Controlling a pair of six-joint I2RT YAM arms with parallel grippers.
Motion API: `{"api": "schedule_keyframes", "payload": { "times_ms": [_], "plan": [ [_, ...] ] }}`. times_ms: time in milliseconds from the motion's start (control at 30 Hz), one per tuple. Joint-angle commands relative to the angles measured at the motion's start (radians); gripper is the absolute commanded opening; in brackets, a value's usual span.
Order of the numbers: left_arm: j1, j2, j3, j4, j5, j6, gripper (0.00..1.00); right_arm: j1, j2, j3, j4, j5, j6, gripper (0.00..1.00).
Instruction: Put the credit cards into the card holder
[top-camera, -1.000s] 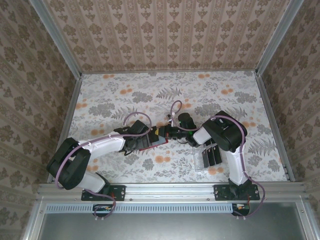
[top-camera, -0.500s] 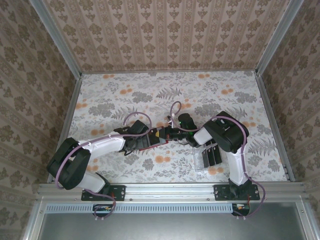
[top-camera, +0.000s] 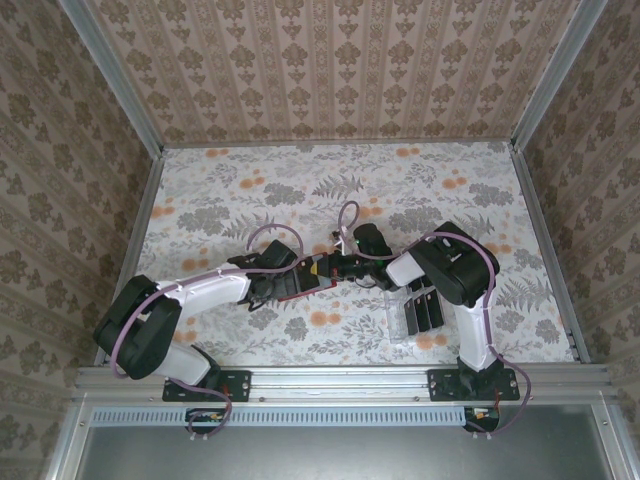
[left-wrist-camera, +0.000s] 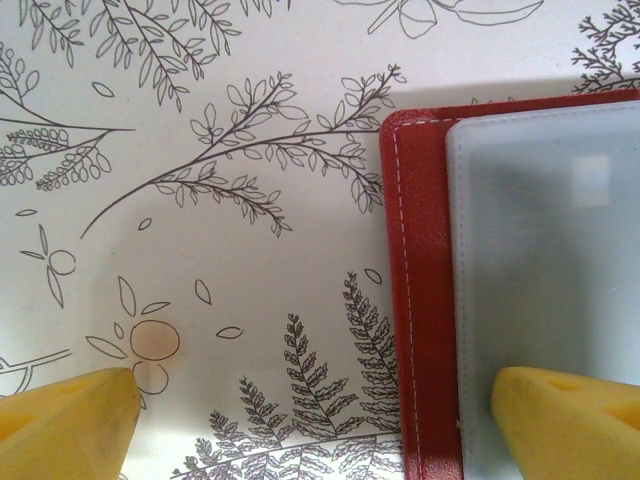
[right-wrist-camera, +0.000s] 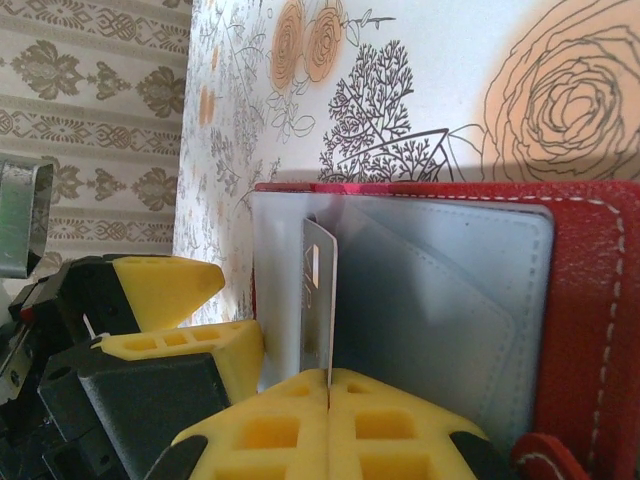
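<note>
You see a floral-print tablecloth (top-camera: 420, 190) enclosed by wallpapered walls (top-camera: 330, 70). The red card holder (top-camera: 303, 291) lies open near its centre. The left gripper (left-wrist-camera: 315, 425) is spread across the holder's edge. The right gripper (right-wrist-camera: 328, 385) is clamped on one credit card (right-wrist-camera: 319, 300), held edge-on at the grey pocket. Spare cards (top-camera: 424, 308) stand in a clear tray (top-camera: 398, 322) beside the right arm.

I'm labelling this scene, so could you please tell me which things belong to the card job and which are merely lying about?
Job: red card holder, card pinched by the right end effector, black cards waiting by the right arm.
Lying about: clear tray holding them, floral tablecloth.
</note>
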Motion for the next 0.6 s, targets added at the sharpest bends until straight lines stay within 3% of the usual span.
{"api": "schedule_keyframes", "payload": {
  "times_ms": [0,367,567],
  "plan": [
    [0.001,0.033,-0.026,-0.054,-0.009,-0.006,1.0,0.023,0.011,0.012,-0.124,-0.003,-0.032,0.0],
    [0.001,0.032,-0.025,-0.049,-0.007,-0.004,1.0,0.043,0.023,0.068,-0.205,0.002,-0.05,0.01],
    [0.004,0.024,-0.021,-0.047,-0.007,-0.003,1.0,0.038,-0.036,0.067,-0.285,0.035,-0.084,0.39]
  ]
}}
